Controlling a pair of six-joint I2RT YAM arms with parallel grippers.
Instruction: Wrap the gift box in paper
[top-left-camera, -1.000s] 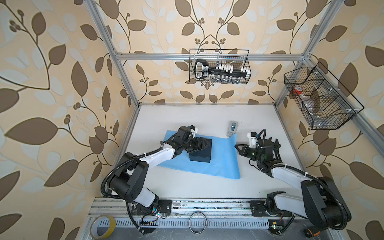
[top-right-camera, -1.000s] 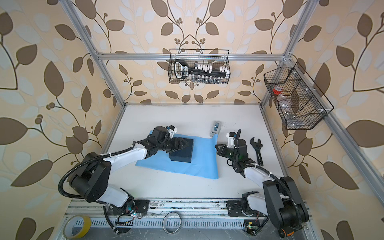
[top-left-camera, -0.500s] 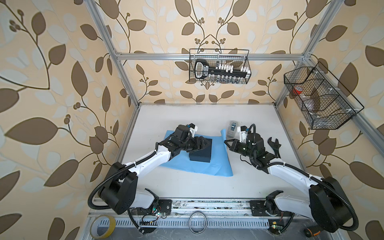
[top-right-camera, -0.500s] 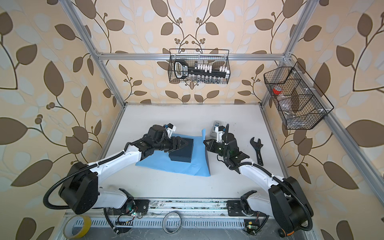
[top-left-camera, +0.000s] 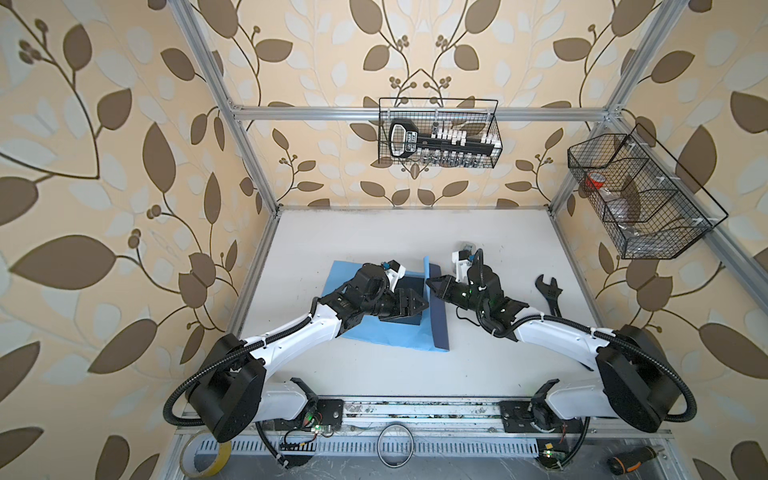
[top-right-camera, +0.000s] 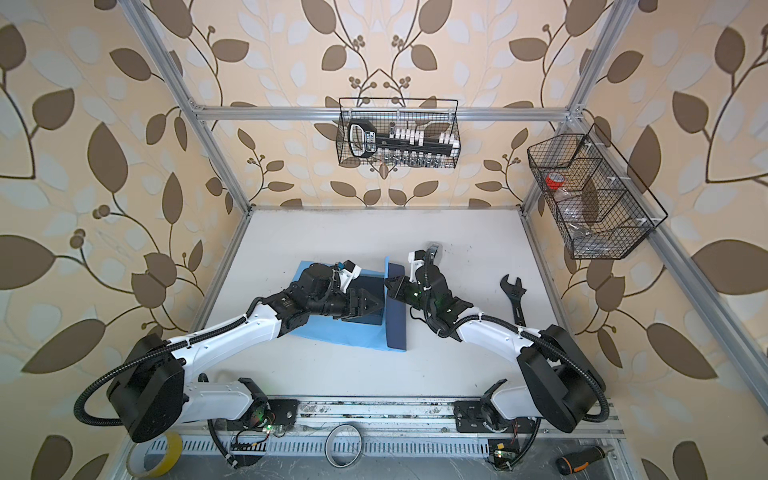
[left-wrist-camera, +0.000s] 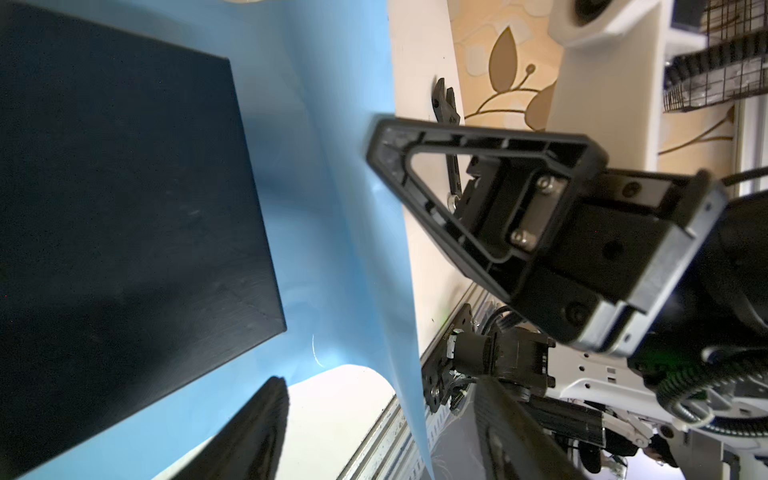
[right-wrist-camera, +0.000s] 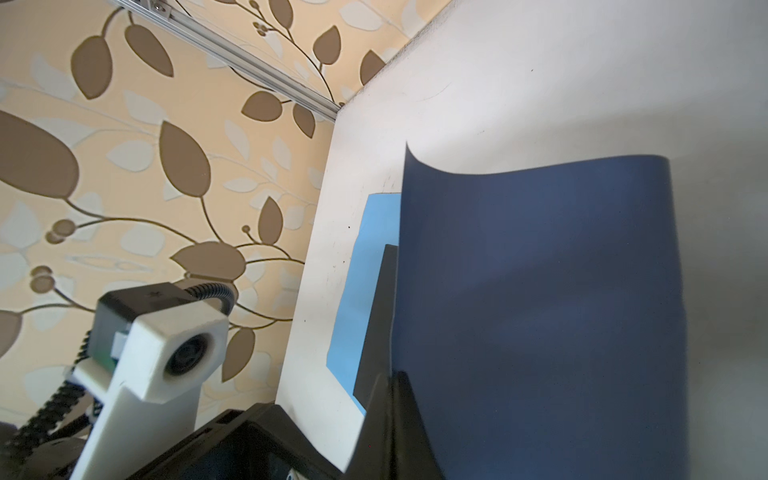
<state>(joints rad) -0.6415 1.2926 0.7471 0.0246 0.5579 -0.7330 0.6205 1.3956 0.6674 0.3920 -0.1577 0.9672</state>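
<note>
the gift box (top-left-camera: 401, 322) lies flat on the paper (top-left-camera: 374, 334), mid-way across the table (top-left-camera: 415, 374). the paper's right side stands folded up just beside it, dark underside outward, and the right gripper (top-left-camera: 432, 286) is clenched on that raised edge. the left gripper (top-left-camera: 422, 305) hangs over the box top, jaws spread, holding nothing.

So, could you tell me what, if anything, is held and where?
The right gripper pinches the paper at its lifted edge; the left gripper, open, holds nothing.

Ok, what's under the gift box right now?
The paper, light blue side up, shows all around the gift box. One side of it is lifted, pinched in the right gripper. Whether anything else lies beneath the box is hidden.
</note>
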